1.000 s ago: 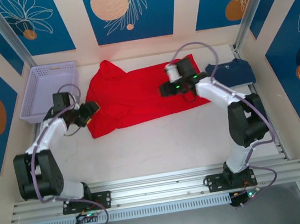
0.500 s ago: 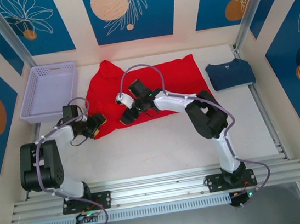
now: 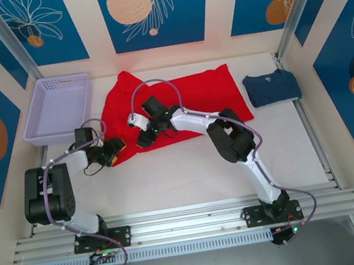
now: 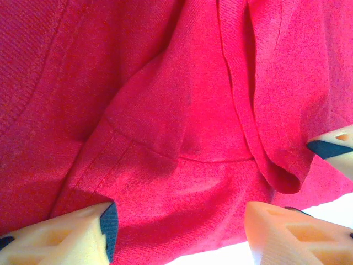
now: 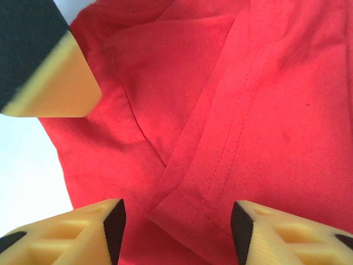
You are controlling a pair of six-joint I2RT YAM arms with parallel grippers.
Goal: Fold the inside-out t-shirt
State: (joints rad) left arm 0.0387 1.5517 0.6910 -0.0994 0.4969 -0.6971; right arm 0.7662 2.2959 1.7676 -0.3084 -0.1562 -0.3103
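Observation:
The inside-out t-shirt point(image 3: 185, 98) is bright red and lies spread and rumpled across the back middle of the table. My left gripper point(image 3: 115, 148) is at its near left corner, open, and rumpled cloth and the shirt's edge point(image 4: 182, 182) lie in the span between its fingers point(image 4: 66, 234). My right gripper point(image 3: 142, 136) reaches across to the shirt's near left part, close beside the left one. It is open over a stitched hem fold point(image 5: 220, 160), with its fingers point(image 5: 83, 232) on either side of the fold. A fingertip of the other gripper point(image 5: 47, 66) shows at the upper left of the right wrist view.
A lavender plastic basket point(image 3: 56, 108) stands at the back left. A folded navy blue t-shirt point(image 3: 271, 87) lies at the back right, beside the red one. Bare white table point(image 3: 183, 177) stretches from the shirt's near edge to the arm bases.
My right arm has swung from the shirt's right side across to its near left part. The left gripper has come nearer, down to the shirt's near left corner.

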